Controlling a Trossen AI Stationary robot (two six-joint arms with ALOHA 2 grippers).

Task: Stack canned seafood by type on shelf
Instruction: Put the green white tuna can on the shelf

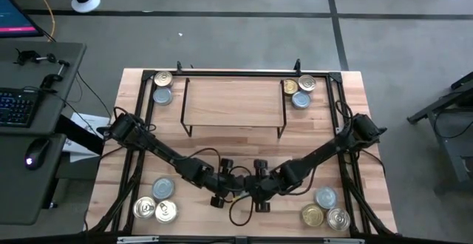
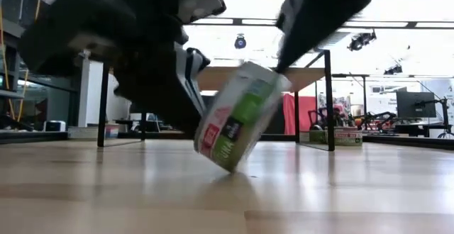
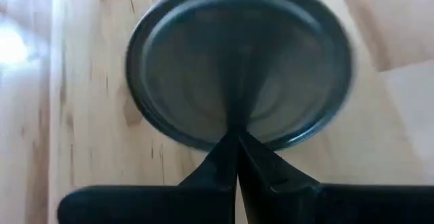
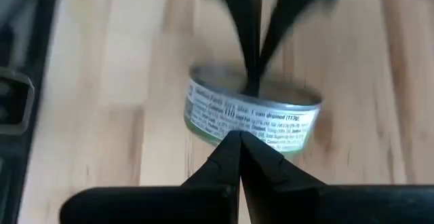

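Between closed left gripper (image 1: 230, 187) and closed right gripper (image 1: 250, 187): tilted tin (image 2: 237, 117), neither gripping.

Both arms reach inward from the worktop's sides and meet low at its near middle. The left gripper (image 1: 235, 183) and right gripper (image 1: 255, 185) face each other, tips nearly touching. Each has its jaws pressed together, as both wrist views show.

Grey floor (image 1: 399, 22), desk with keyboard (image 1: 16, 105) – bright ceiling lights (image 2: 358, 41)
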